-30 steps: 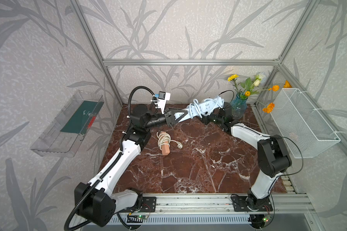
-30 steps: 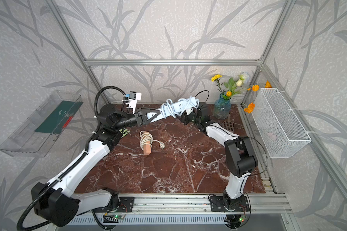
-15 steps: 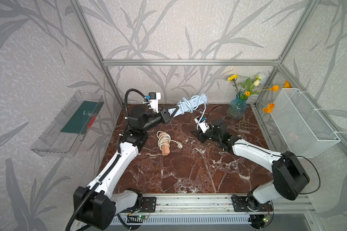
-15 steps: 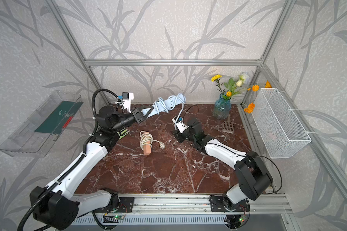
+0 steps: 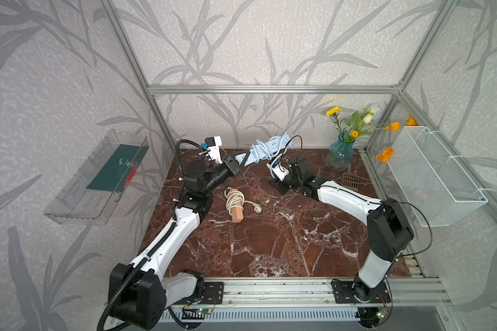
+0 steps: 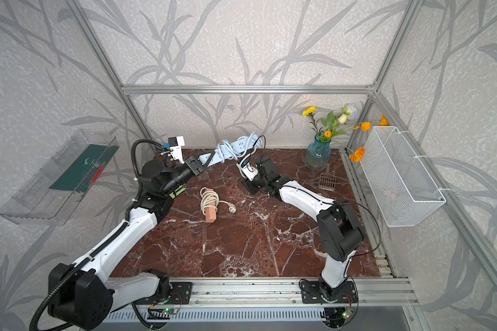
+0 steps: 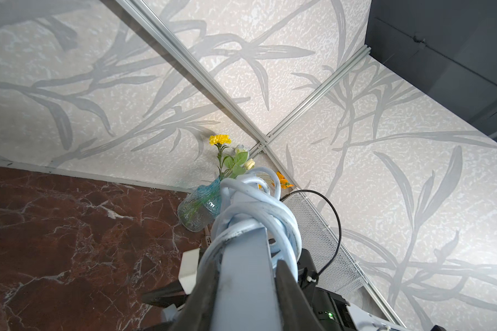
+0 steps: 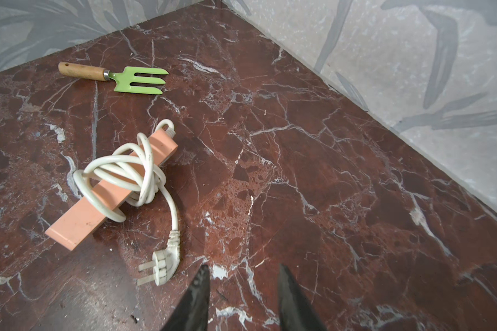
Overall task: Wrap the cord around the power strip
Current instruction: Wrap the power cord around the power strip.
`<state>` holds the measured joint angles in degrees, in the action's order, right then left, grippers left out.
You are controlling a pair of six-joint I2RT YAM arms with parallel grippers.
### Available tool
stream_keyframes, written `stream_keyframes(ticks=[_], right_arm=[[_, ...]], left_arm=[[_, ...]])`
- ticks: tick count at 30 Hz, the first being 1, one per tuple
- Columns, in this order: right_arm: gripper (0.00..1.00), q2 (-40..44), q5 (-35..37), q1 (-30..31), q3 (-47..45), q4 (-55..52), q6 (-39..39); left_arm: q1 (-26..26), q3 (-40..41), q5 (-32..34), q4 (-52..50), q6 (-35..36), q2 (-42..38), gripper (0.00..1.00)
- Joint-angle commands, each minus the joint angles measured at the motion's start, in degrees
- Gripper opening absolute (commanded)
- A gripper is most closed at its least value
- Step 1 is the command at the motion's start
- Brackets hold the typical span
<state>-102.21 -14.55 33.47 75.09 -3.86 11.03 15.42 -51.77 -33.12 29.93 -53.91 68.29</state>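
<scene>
Several cord (image 5: 259, 150) loops around blue strip (image 5: 273, 142)

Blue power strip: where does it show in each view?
Top view: blue power strip rear centre, raised.
Top view: strip rear centre too.
Left wrist: strip close up, pointing towards the blue vase.
Right wrist: not in it.
Shared landmark: blue vase, absent from right wrist.

Glossy marble tabletop (image 5: 270, 243), smooth plastic power strip (image 5: 276, 142), wooden fork handle (image 8: 81, 71), textured glass vase (image 5: 339, 156), wire-mesh basket (image 5: 431, 177)
</scene>
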Motion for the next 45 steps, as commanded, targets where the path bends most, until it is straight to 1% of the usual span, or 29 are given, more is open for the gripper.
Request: stream_keyframes(ticks=[1,3,5,8,12,16,20,23,27,30,33,36,39,41,42,45], right_arm=[[0.00,0.65,-8.52,-2.41,0.39,5.70,-5.87],[0.00,1.22,-13.01,-4.61,-2.02,11.57,-12.31],[0.00,0.23,-16.00,-6.29,-1.96,14.23,-16.45],[0.00,-3.01,-15.87,-6.58,2.16,11.84,-16.21],[0.00,-7.77,-18.92,-6.50,7.72,12.49,-19.14],[0.00,-11.01,-23.79,-5.51,11.30,14.09,-23.25],[0.00,-10.30,-25.29,-4.54,11.05,12.81,-23.19],[0.00,-9.16,-24.45,-4.60,11.04,8.74,-22.29],[0.00,-6.02,-20.95,-5.77,7.24,7.70,-23.11],[0.00,-1.22,-16.12,-5.88,1.79,8.03,-21.64],[0.00,4.06,-10.34,-4.99,-4.44,7.77,-20.26],[0.00,10.54,-3.14,-2.00,-9.00,4.03,-14.85],[0.00,16.29,4.86,2.05,-11.99,-0.52,-7.68],[0.00,19.48,9.05,4.10,-11.87,-4.31,-2.47],[0.00,21.23,11.66,5.21,-11.41,-6.44,0.63],[0.00,25.07,16.84,7.82,-8.11,-12.64,10.32]], left_arm=[[0.95,0.67,1.35,9.66,-5.86,-1.85,0.00],[1.06,1.20,1.47,10.78,-7.13,-1.80,0.00],[1.58,1.41,1.40,12.70,-8.97,-1.31,0.00],[3.38,1.59,1.39,16.50,-12.72,0.14,0.00],[5.60,1.87,1.27,20.98,-16.80,1.64,0.00],[6.37,1.32,0.34,20.47,-17.19,1.91,0.00],[6.38,1.49,0.56,20.34,-17.01,1.75,0.00],[6.37,1.20,0.65,20.54,-17.17,2.07,0.00],[5.28,1.17,1.66,21.40,-17.32,1.76,0.00],[3.27,0.57,1.74,20.96,-16.94,1.32,0.00],[1.42,-0.81,2.19,18.73,-14.83,1.25,0.00],[0.12,-2.84,2.85,15.03,-11.00,1.75,0.00],[-1.22,-4.13,3.95,10.57,-6.16,1.71,0.00],[-2.48,-4.64,4.42,7.99,-3.59,1.60,0.00],[-2.88,-5.14,4.76,4.66,-1.21,1.36,0.00],[-3.03,-6.65,6.47,-6.53,8.56,0.23,0.00]])
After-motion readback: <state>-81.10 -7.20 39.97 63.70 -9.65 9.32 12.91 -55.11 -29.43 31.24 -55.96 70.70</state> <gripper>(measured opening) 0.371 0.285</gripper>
